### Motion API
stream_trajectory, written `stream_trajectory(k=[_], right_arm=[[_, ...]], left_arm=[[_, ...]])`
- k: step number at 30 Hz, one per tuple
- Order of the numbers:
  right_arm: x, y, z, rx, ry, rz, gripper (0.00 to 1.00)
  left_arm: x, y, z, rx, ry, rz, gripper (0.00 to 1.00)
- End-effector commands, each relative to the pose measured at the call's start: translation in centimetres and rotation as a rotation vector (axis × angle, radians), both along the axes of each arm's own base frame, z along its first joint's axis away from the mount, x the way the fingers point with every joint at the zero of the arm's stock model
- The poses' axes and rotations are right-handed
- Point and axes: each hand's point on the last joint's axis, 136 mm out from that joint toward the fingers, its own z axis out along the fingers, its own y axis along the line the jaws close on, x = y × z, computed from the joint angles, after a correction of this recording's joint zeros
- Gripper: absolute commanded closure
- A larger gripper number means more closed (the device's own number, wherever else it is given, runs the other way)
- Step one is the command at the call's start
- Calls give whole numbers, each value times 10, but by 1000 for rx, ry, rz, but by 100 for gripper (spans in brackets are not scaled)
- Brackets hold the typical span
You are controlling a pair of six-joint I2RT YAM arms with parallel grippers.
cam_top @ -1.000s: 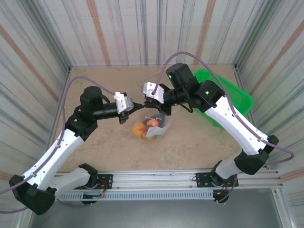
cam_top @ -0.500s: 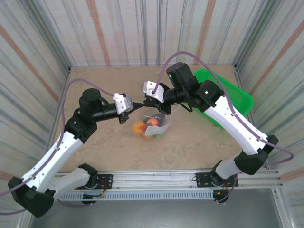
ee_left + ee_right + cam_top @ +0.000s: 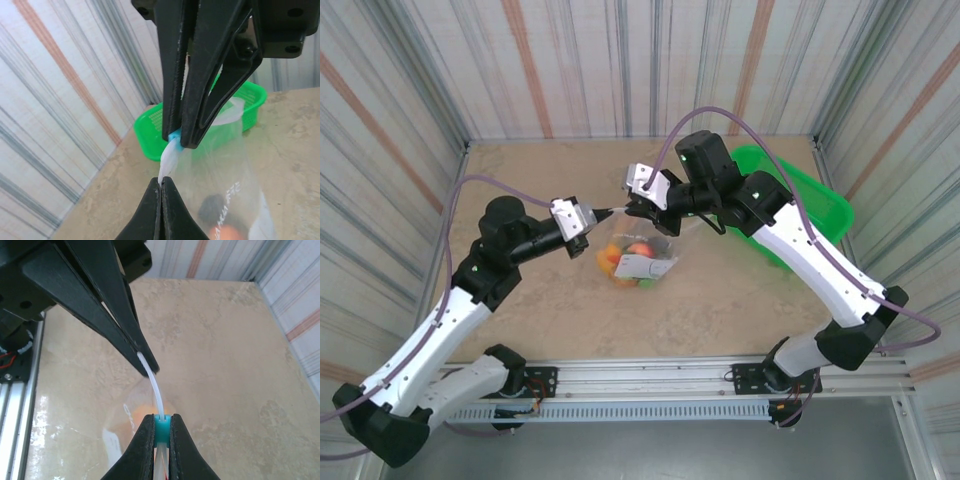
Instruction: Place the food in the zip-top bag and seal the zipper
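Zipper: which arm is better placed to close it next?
Right. The right gripper clamps the blue slider on the zipper, while the left gripper pinches the bag at its end, anchoring it.

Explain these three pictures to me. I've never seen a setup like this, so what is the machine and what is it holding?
These are two robot arms bolted at the near edge of a table. One picture looks down from above. The other two come from a camera on each wrist. The left tool pinches the top edge of a clear bag. The right tool clamps the blue slider on the bag's zipper. Toy food is inside the bag. A green basket sits at the far right.
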Motion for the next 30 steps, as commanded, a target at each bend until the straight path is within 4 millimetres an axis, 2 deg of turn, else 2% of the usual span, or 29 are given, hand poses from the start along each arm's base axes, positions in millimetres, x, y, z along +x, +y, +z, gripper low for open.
stream_trajectory(k=[1, 4, 7, 10, 14, 23, 30], right_arm=[[17, -28, -4, -37, 11, -156, 100], [32, -27, 4, 46, 48, -284, 100], [33, -6, 10, 173, 146, -340, 100], [33, 11, 4, 155, 109, -387, 100], [40, 12, -1, 109, 62, -462, 100], [37, -5, 6, 121, 39, -500, 100], [37, -9, 3, 133, 56, -519, 100]], left_arm=[[17, 27, 32, -88, -118, 193, 100], [37, 39, 40, -178, -112, 337, 100], [47, 24, 40, -185, -163, 443, 100], [46, 5, 46, -195, -283, 522, 100], [59, 0, 54, -214, -266, 686, 100], [62, 25, 53, -239, -336, 821, 100], [70, 70, 42, -312, -278, 949, 100]])
